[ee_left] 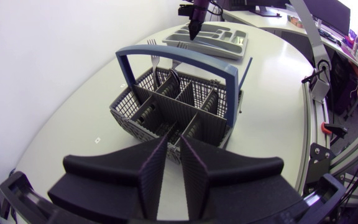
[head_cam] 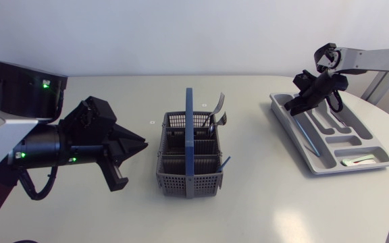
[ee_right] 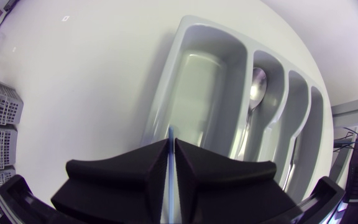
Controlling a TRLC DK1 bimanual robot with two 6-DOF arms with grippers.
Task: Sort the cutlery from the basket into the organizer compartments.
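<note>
— Where is free room being found around the basket (head_cam: 174, 177)?

— Bare table (head_cam: 262, 196) is being offered on both sides: between it and the left gripper (head_cam: 139, 144), and between it and the organizer (head_cam: 314, 164).

— And from above?

— The opening is being split lengthwise by the tall handle (head_cam: 190, 135). The far right cells are being crowded by upright forks (head_cam: 219, 106), and the near right corner is being crossed by a slanting blue stem (head_cam: 225, 162). The left row is being shown unobstructed above its rim.

— And over the organizer?

— Its far end is being covered by the right gripper (head_cam: 292, 105), closed on a thin blue piece (ee_right: 169, 134) above the long compartment. The near end is being shown uncovered.
</note>
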